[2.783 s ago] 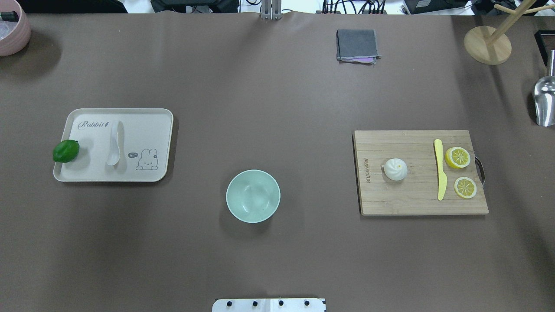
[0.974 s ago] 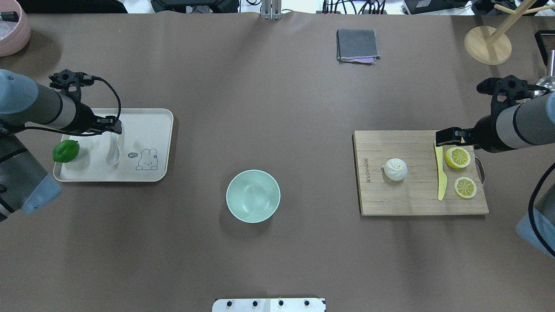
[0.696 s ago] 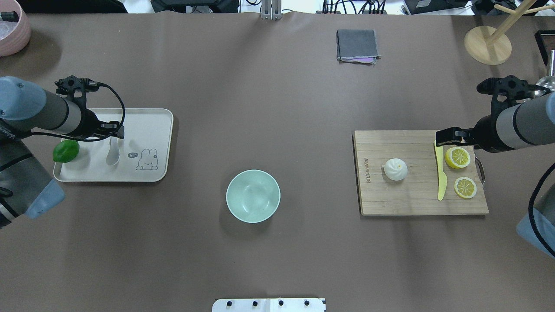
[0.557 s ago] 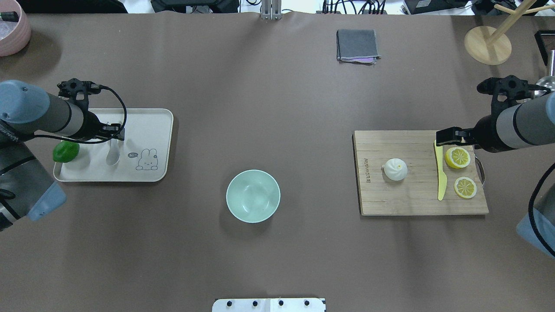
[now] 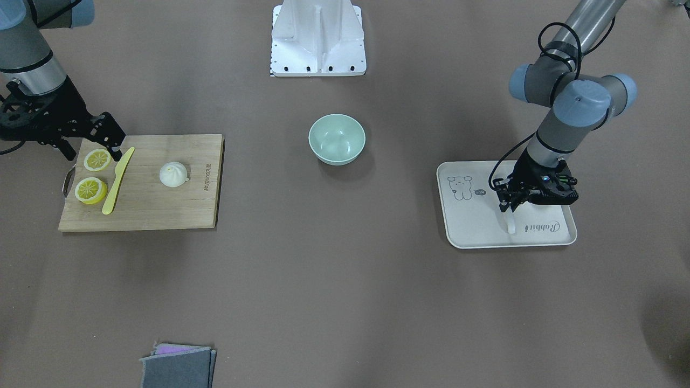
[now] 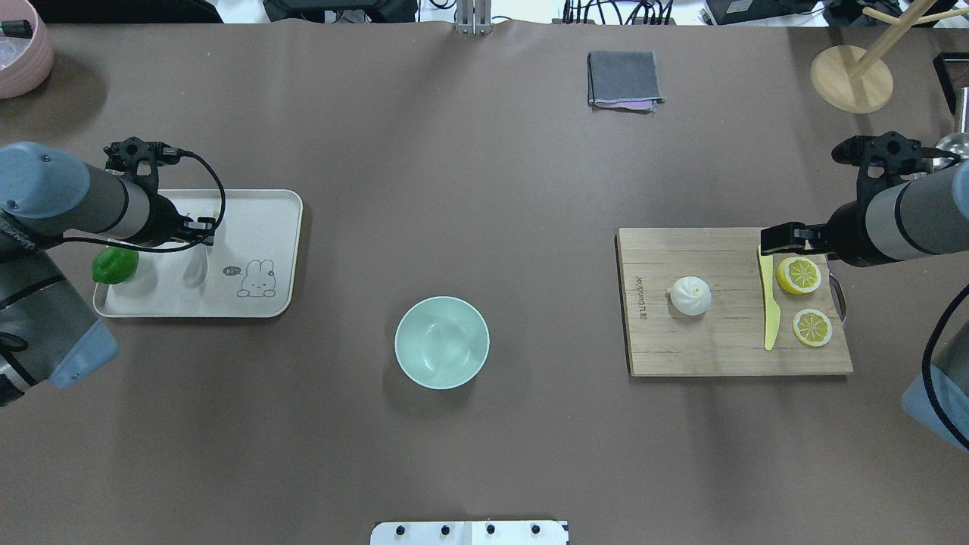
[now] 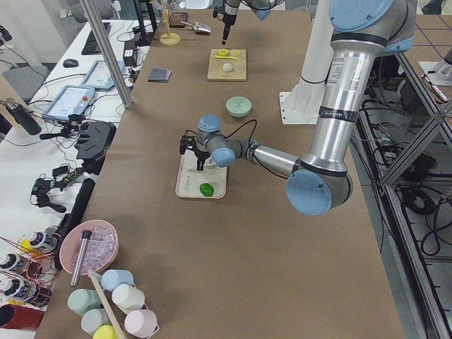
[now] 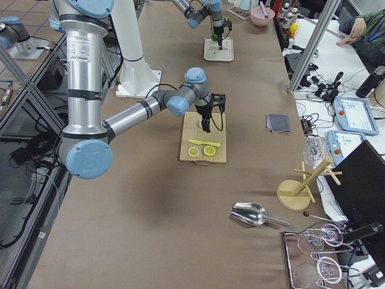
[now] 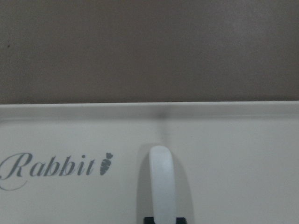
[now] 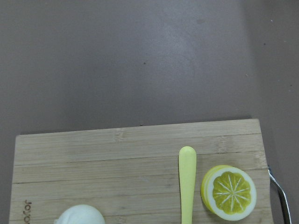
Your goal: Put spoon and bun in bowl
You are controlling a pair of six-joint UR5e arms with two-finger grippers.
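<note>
The left gripper (image 5: 509,209) is low over the spoon (image 9: 162,182) lying on the cream tray (image 5: 474,226); whether its jaws clamp the handle I cannot tell. The right gripper (image 5: 91,152) hangs with jaws wide apart, holding nothing, above the cutting board (image 5: 161,205), where the bun (image 5: 173,174) sits. The bowl (image 5: 337,138) stands on the worktop between them

Left hand (image 5: 508,210) low, right hand (image 5: 113,142) hovering, both pointing down

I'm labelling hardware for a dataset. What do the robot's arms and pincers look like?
The left arm and right arm are silver-grey tubes with pale blue joint caps. The left pincer and right pincer are black, each with a black cable looping back along the arm.
</note>
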